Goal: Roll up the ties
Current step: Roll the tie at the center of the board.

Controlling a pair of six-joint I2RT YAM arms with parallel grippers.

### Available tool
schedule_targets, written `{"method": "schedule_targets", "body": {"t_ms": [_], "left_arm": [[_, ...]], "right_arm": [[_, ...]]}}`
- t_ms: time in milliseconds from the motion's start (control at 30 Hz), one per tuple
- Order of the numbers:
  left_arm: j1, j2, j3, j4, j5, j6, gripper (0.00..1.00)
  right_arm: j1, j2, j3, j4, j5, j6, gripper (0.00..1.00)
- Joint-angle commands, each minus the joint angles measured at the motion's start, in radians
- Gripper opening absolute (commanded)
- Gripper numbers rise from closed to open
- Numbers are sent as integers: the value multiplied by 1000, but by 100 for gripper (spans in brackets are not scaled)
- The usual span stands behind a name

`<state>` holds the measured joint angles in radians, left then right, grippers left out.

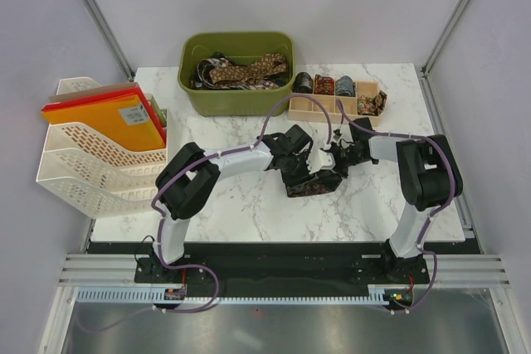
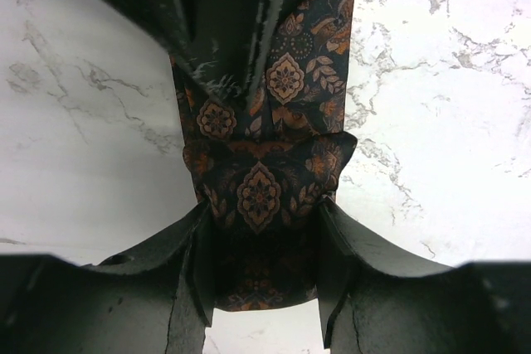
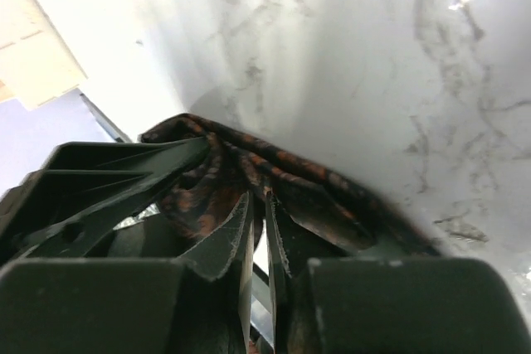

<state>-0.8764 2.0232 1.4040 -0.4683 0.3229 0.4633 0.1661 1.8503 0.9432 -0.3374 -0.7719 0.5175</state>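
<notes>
Green bin [image 1: 192,95]: loose ties [image 1: 246,70] | tray [image 1: 328,109]: rolls [image 1: 323,84] | left gripper [image 2: 262,210], right gripper [image 3: 259,205] clamp dark tie [image 2: 285,80]

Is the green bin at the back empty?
No, the green bin has a jumble of patterned ties lying inside it.

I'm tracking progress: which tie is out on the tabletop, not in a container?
The dark orange-patterned tie on the marble table; the rest sit in the green bin or the tan tray.
</notes>
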Motion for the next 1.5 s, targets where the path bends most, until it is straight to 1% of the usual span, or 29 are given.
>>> {"method": "schedule_targets", "body": {"t_ms": [0, 100, 267, 433, 500, 533, 567, 633, 667, 767, 833, 867, 933, 1100, 1200, 1233, 1300, 1333, 1467], "left_arm": [[-4, 94, -40, -187, -4, 80, 24], [-4, 83, -45, -219, 1, 116, 23], [1, 65, -56, -251, 22, 173, 22], [1, 62, -50, -265, 42, 187, 22], [1, 62, -48, -265, 51, 181, 23], [1, 63, -46, -267, 54, 181, 24], [1, 63, -46, -268, 56, 182, 24], [4, 62, -46, -265, 62, 184, 24], [4, 62, -43, -267, 64, 183, 24], [8, 68, -39, -267, 71, 182, 24], [13, 71, -34, -267, 74, 178, 24], [16, 72, -31, -268, 77, 178, 24], [19, 74, -28, -268, 82, 169, 24], [34, 75, -28, -271, 91, 160, 24], [39, 71, -28, -270, 94, 147, 26], [43, 69, -28, -268, 97, 141, 27], [59, 60, -27, -267, 110, 123, 31], [65, 52, -31, -253, 113, 115, 32], [96, -6, -51, -198, 134, 75, 40]], "right_arm": [[7, 33, -49, -22, 51, -45, 17], [10, 14, -89, -22, 74, -48, 21], [15, -46, -132, -15, 62, -36, 22], [15, -112, -84, 20, -24, -24, 23], [13, -144, -78, 53, -35, 1, 32], [13, -157, -81, 72, -47, 16, 42], [13, -166, -95, 93, -55, 51, 46], [18, -177, -101, 120, -69, 68, 53], [18, -175, -109, 124, -72, 76, 55], [24, -148, -142, 162, -72, 113, 54], [36, -134, -167, 237, -78, 173, 52], [44, -126, -190, 303, -82, 194, 52], [67, -122, -210, 359, -79, 226, 52], [98, -79, -207, 429, -63, 248, 51], [107, -53, -201, 442, -55, 246, 38], [108, -45, -198, 433, -43, 240, 26], [107, -19, -190, 394, -37, 198, 17], [107, -11, -178, 368, -9, 176, 10], [107, 41, -150, 312, 19, 109, 1]]}}
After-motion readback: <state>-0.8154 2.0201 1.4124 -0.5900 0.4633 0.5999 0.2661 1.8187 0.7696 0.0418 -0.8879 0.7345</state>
